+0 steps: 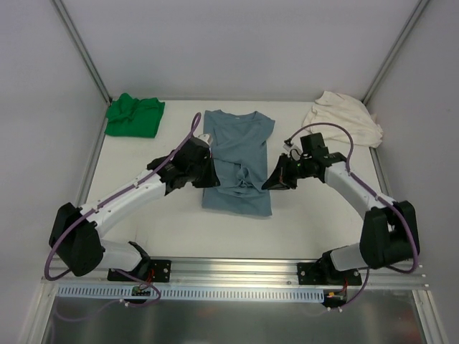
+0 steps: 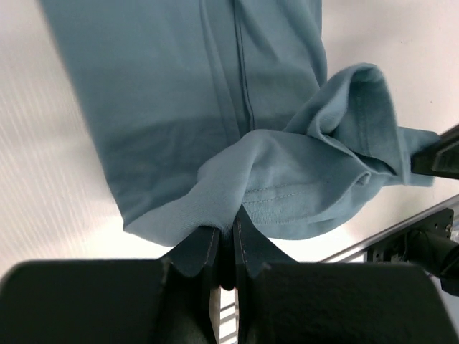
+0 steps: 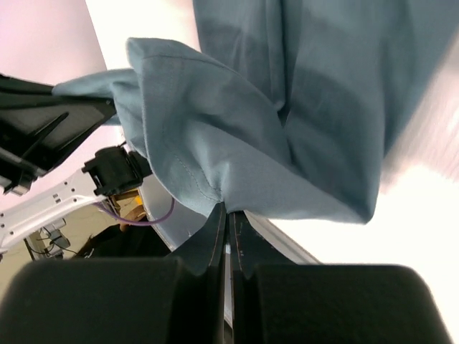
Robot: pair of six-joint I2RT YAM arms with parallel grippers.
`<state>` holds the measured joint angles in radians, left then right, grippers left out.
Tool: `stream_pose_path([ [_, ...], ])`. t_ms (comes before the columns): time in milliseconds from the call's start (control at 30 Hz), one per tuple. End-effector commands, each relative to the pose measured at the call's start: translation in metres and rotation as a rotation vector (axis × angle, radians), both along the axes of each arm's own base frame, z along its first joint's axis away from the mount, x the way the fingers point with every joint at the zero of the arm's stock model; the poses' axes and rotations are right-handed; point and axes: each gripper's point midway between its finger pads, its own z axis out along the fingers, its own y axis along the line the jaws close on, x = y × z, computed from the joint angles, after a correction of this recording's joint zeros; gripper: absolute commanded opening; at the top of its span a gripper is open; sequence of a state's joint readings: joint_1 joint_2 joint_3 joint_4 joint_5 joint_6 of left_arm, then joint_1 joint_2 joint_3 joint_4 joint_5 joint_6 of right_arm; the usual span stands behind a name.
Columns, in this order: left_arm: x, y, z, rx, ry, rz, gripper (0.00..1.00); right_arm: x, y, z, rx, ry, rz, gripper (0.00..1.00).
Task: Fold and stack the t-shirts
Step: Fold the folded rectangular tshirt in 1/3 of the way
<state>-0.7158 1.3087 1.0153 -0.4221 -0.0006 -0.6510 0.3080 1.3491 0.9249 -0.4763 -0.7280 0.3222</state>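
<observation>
The left gripper (image 2: 226, 231), nearest me, is clamped on a stitched edge of the soft dusty blue-grey t-shirt (image 1: 237, 143) lying mid-way across the white table (image 1: 172, 226); the right gripper (image 3: 228, 215) pinches it opposite; a fold looks under way, needing both arms moving together; the crumpled bright green t-shirt (image 1: 134, 116) and cream-white t-shirt (image 1: 344, 118) sit in far corners, well apart.

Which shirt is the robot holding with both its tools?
The blue-grey t-shirt in the middle: the left tool and right tool both pinch it. The green t-shirt and cream t-shirt lie untouched in the far corners.
</observation>
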Motion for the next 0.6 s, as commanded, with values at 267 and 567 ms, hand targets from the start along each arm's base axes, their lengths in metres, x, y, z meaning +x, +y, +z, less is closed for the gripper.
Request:
stream_pose_path([
  [267,0.092,0.012,-0.008,0.067,-0.056,0.064,0.99,0.12,-0.005,-0.01,-0.075,-0.055,-0.023,1.0],
  [567,0.093,0.032,0.029,0.047,-0.197,0.126,0.99,0.114,-0.026,0.047,-0.161,-0.199,-0.049,0.99],
])
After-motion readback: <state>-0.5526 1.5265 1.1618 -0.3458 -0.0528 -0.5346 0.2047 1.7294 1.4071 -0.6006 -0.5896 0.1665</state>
